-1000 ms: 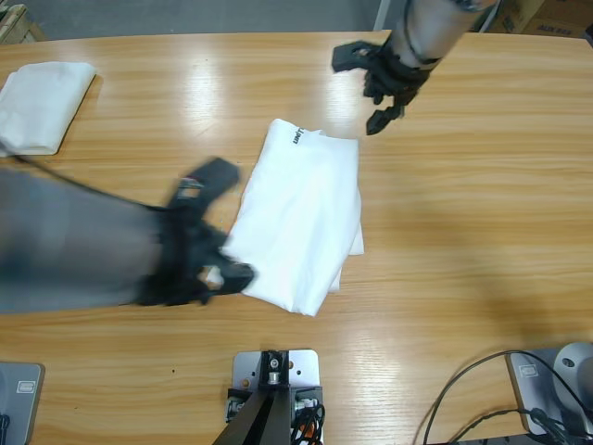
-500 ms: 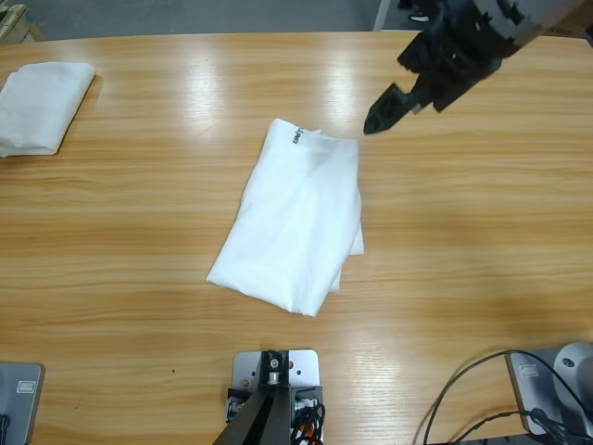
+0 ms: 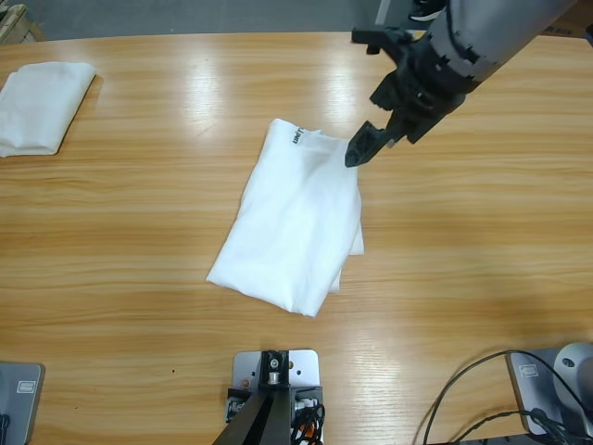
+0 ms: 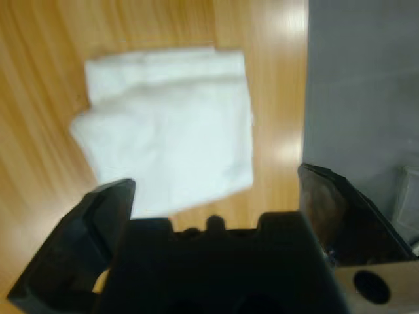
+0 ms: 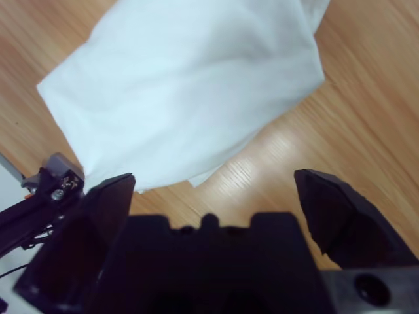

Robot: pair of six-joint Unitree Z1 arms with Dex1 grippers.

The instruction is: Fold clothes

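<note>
A white garment [image 3: 296, 218] lies folded into a long rectangle at the middle of the table, with a small dark label near its far corner. My right gripper [image 3: 369, 97] comes in from the upper right, open, its lower jaw just above the garment's far right corner. The right wrist view looks down on the same folded garment [image 5: 190, 85] past my open right gripper [image 5: 216, 190], which holds nothing. A second folded white garment [image 3: 42, 104] sits at the far left. It shows in the left wrist view [image 4: 170, 124] beyond my open, empty left gripper [image 4: 216, 190]. The left arm is outside the high view.
The wooden table [image 3: 463, 241] stretches wide on both sides of the middle garment. Grey floor [image 4: 360, 85] begins right past the table edge beside the second garment. Black cables [image 3: 482, 399] lie at the near right corner.
The left arm, blurred at the garment's near left corner a second ago, has gone from the high view. The right gripper swung out right, then came to the garment's far right corner.
</note>
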